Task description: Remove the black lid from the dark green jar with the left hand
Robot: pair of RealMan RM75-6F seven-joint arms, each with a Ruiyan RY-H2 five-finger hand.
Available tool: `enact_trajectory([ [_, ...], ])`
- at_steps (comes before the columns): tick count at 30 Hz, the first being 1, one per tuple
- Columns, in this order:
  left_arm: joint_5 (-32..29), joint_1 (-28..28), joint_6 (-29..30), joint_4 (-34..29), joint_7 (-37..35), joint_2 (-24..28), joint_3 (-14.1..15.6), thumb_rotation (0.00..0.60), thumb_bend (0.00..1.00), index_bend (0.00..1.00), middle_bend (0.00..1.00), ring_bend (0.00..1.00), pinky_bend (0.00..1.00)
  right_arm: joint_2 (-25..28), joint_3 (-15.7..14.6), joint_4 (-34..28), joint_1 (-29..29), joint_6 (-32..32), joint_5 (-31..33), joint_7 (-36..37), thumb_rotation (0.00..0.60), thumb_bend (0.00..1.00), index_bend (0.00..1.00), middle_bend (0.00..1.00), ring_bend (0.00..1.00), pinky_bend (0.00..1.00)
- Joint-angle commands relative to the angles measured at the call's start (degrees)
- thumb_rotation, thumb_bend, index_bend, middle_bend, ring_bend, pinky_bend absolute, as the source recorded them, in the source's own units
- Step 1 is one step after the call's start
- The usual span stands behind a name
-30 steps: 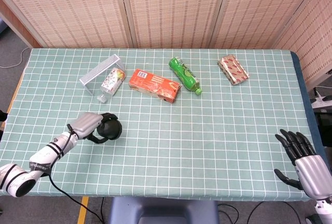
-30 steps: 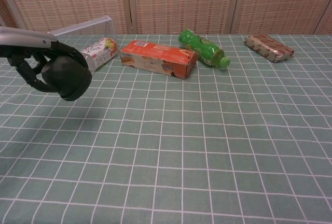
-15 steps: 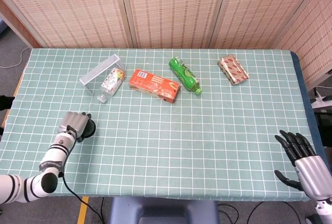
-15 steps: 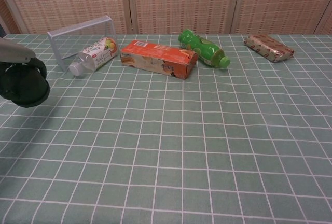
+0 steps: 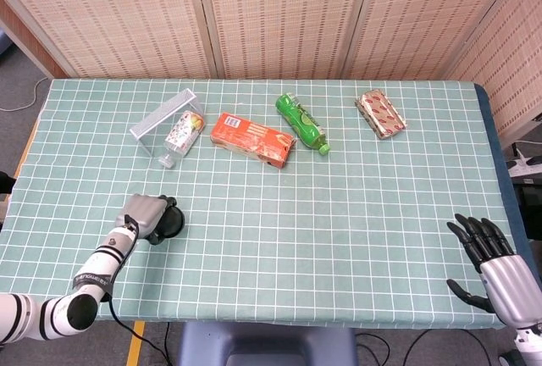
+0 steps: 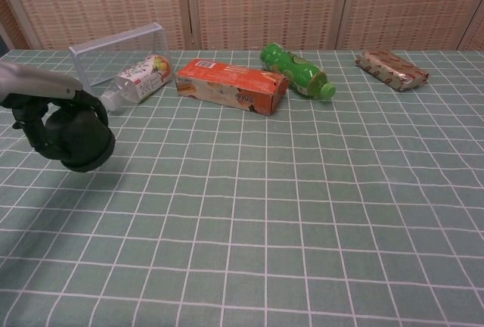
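The dark green jar (image 5: 172,220) is a round dark shape low over the table near the front left edge. My left hand (image 5: 144,213) grips it from the left, with the dark fingers wrapped around its body. In the chest view the jar (image 6: 79,136) hangs just above the cloth under the left hand (image 6: 34,100). I cannot make out the black lid apart from the dark jar. My right hand (image 5: 500,271) stays at the front right corner with its fingers spread and nothing in it.
A clear rack (image 5: 161,116) with a bottle (image 5: 181,135) lying beside it stands at the back left. An orange box (image 5: 252,138), a green bottle (image 5: 301,123) and a wrapped packet (image 5: 380,113) lie along the back. The checked tablecloth (image 5: 339,213) covers the table.
My left hand swung the jar out toward the left edge, then brought it part of the way back to the right. The right hand has barely moved.
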Motion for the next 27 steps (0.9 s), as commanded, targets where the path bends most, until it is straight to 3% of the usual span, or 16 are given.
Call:
enact_trajectory([
  [1, 5.19, 3.7, -4.7, 4.26, -5.85, -0.15, -1.75, 0.6, 0.46, 0.52, 0.46, 0.48, 0.72, -0.03, -0.04, -0.02, 0.04, -0.11, -0.06, -0.06, 0.6, 0.16, 0.0, 0.0, 0.0, 0.0],
  [6, 4.75, 3.34, -6.51, 6.71, -5.06, -1.29, -0.19, 0.6, 0.46, 0.52, 0.46, 0.48, 0.72, -0.02, 0.05, 0.02, 0.06, -0.03, 0.07, 0.13, 0.6, 0.16, 0.0, 0.0, 0.0, 0.0],
  [11, 5.03, 3.18, -4.12, 8.54, -2.19, -4.19, 1.41, 0.6, 0.46, 0.49, 0.44, 0.47, 0.7, -0.43, 0.31, 0.26, 0.21, -0.47, 0.66, -0.3, 0.6, 0.16, 0.0, 0.0, 0.0, 0.0],
  [20, 6.58, 4.06, -0.97, 11.53, 1.18, -8.53, 2.99, 0.6, 0.46, 0.35, 0.33, 0.37, 0.49, -0.54, 0.51, 0.29, 0.26, -0.61, 1.09, -0.61, 0.6, 0.16, 0.0, 0.0, 0.0, 0.0],
  [23, 7.17, 4.44, -0.12, 12.12, 2.03, -9.45, 3.2, 0.6, 0.46, 0.28, 0.25, 0.3, 0.38, -0.61, 0.48, 0.26, 0.28, -0.65, 1.0, -0.71, 0.6, 0.16, 0.0, 0.0, 0.0, 0.0],
  [27, 7.15, 4.66, 0.09, 12.18, 2.82, -9.98, 3.24, 0.6, 0.46, 0.11, 0.07, 0.1, 0.26, -0.54, 0.49, 0.27, 0.26, -0.61, 1.1, -0.57, 0.6, 0.16, 0.0, 0.0, 0.0, 0.0],
])
